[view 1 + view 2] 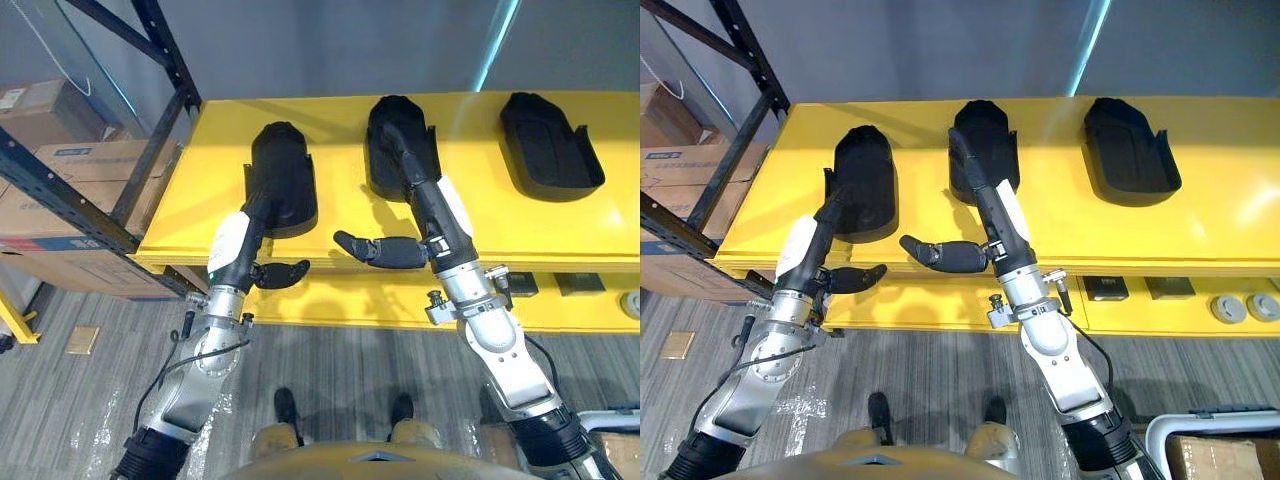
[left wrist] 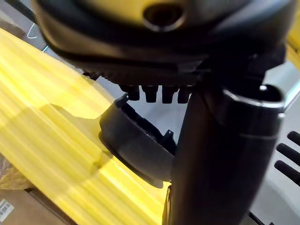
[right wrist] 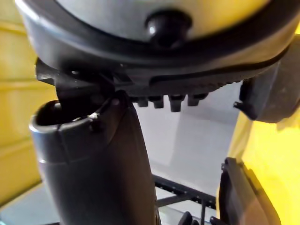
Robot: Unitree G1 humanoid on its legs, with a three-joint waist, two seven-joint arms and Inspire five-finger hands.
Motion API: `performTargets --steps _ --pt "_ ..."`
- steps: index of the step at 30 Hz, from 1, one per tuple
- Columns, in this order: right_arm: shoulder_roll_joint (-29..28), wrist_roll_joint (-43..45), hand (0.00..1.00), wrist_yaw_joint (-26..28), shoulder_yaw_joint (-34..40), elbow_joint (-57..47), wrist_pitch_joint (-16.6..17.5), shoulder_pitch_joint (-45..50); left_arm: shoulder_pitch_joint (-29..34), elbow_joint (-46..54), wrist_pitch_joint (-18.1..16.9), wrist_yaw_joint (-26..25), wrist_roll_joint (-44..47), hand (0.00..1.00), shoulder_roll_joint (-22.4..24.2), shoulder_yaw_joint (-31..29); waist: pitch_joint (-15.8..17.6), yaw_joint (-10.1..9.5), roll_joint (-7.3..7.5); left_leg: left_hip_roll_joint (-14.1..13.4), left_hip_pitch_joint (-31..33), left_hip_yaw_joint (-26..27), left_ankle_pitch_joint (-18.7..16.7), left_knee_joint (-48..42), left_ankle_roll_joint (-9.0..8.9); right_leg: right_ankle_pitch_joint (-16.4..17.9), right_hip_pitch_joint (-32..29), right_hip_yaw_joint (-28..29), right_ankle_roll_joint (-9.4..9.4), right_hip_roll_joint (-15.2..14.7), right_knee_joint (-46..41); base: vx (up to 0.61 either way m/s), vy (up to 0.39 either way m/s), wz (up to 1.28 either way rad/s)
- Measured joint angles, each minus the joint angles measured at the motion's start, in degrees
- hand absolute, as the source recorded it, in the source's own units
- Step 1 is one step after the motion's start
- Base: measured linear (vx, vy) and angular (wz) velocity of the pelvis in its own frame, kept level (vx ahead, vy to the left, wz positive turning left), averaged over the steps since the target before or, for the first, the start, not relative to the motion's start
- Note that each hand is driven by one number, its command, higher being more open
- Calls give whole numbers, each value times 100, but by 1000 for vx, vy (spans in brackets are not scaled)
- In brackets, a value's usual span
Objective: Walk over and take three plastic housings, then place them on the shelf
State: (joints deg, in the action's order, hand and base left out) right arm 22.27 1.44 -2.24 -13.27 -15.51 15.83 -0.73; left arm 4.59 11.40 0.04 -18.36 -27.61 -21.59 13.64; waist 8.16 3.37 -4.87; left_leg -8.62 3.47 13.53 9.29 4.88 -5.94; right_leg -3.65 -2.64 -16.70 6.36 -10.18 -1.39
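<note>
A long yellow counter [image 1: 470, 215] is seen across the view, w/ grey plank floor [image 1: 330, 360] below its near edge. At the counter's left end a dark metal rack [image 1: 160, 40] stands, and cardboard boxes [image 1: 90, 160] are seen behind its beams.

Three black plastic housings are laid in a row on the counter top, well apart from ea. other: a left housing [image 1: 285, 165], a middle housing [image 1: 380, 170] and a right housing [image 1: 548, 145]. The right housing is touched by nothing.

The left hand [image 1: 260, 222] is held above the left housing from the near side. Its fingers are stretched straight over the housing and its thumb [image 1: 282, 271] is spread wide over the counter's near edge, so nothing is clamped. In the left wrist view the fingertips [image 2: 152, 93] are seen in a straight row, w/ the housing's rim just past them.

The right hand [image 1: 420, 200] is held above the middle housing the same way. Its fingers are held straight and reach toward the housing's far end. Its thumb [image 1: 385, 250] is splayed apart toward the left, near the counter edge, and no grip is closed.

Two dark square boxes [image 1: 520, 285] are set on a lower yellow shelf beneath the counter top, right of the right arm.
</note>
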Motion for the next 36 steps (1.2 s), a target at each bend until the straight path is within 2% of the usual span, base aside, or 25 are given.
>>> performTargets --steps 9,11,14,20,30,36 --pt "-233 209 100 374 -430 0 -63 60 -417 -52 594 -642 143 100 177 119 135 74 -71 -1 19 92 -3 -3 -2 175 -260 147 15 -49 -375 -1 -2 -5" --pt "-255 209 100 460 -572 0 -110 56 -651 -208 882 -975 251 100 295 95 253 96 -73 3 23 96 -5 -4 -3 196 -301 160 14 -61 -442 0 0 0" --pt "-302 209 100 476 -692 0 -223 55 -759 -310 1165 -1182 339 100 369 -19 325 144 -82 1 112 98 5 -6 9 245 -455 178 6 -73 -574 0 0 0" --pt "-306 224 100 454 -697 1 -324 17 -1164 -609 1388 -1286 390 100 382 -101 404 146 -85 -4 101 148 9 -7 11 306 -574 254 -6 -83 -769 6 -11 -4" --pt "-301 237 100 638 -577 1 -327 6 -1835 -1600 1217 -1723 567 100 361 -366 645 247 -110 -22 110 200 18 -6 3 345 -707 335 -13 -86 -918 -30 -2 -3" --pt "-295 359 100 699 -464 1 -326 30 -1926 -1880 1116 -1916 723 100 347 -600 760 309 -157 -24 138 264 33 -5 0 336 -825 447 -1 -77 -979 -9 -7 -7"
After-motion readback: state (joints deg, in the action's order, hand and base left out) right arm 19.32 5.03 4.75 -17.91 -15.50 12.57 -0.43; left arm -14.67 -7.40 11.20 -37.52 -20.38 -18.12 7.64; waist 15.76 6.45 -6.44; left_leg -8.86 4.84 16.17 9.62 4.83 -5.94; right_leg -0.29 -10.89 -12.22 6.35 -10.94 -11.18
